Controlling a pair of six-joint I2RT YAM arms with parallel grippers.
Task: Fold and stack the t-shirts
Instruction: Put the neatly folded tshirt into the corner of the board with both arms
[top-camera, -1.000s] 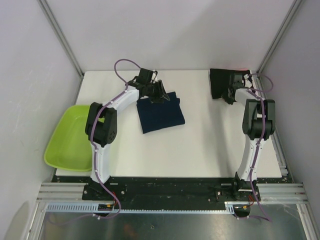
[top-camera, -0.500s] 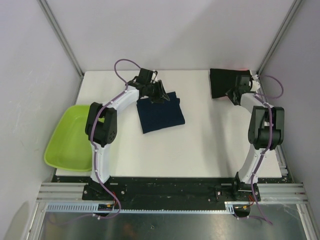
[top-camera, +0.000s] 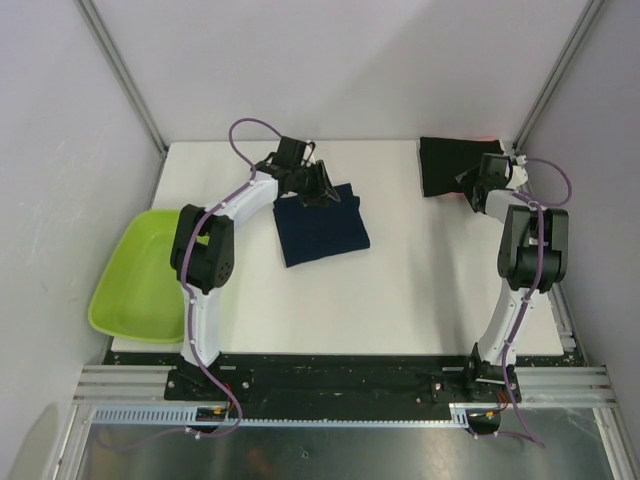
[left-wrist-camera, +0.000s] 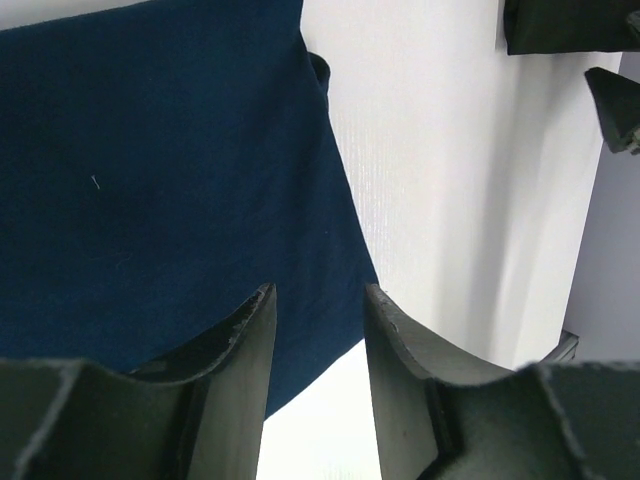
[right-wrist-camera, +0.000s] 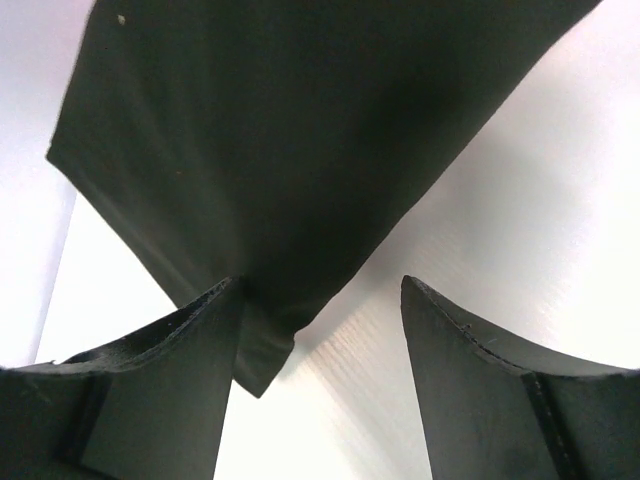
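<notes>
A folded dark navy t-shirt (top-camera: 322, 226) lies left of the table's centre. My left gripper (top-camera: 327, 194) hovers over its far edge, open, with the navy cloth (left-wrist-camera: 170, 190) showing beyond the parted fingers (left-wrist-camera: 243, 365) and nothing pinched. A folded black t-shirt (top-camera: 446, 165) lies at the far right corner, a red-pink edge (top-camera: 487, 139) peeking out behind it. My right gripper (top-camera: 469, 185) is at its near right corner, open. In the right wrist view a corner of the black cloth (right-wrist-camera: 300, 150) hangs beside the left fingertip (right-wrist-camera: 195, 360), loose between the wide jaws.
A lime-green tub (top-camera: 140, 275) overhangs the table's left edge. White walls and metal frame posts close in the back and sides. The left wrist view shows the black shirt (left-wrist-camera: 570, 25) and the other gripper (left-wrist-camera: 615, 105) far across the bare white table (left-wrist-camera: 450, 200).
My right gripper has opened off the black t-shirt and its wrist has drawn back to the right. The left arm and the navy shirt have stayed put.
</notes>
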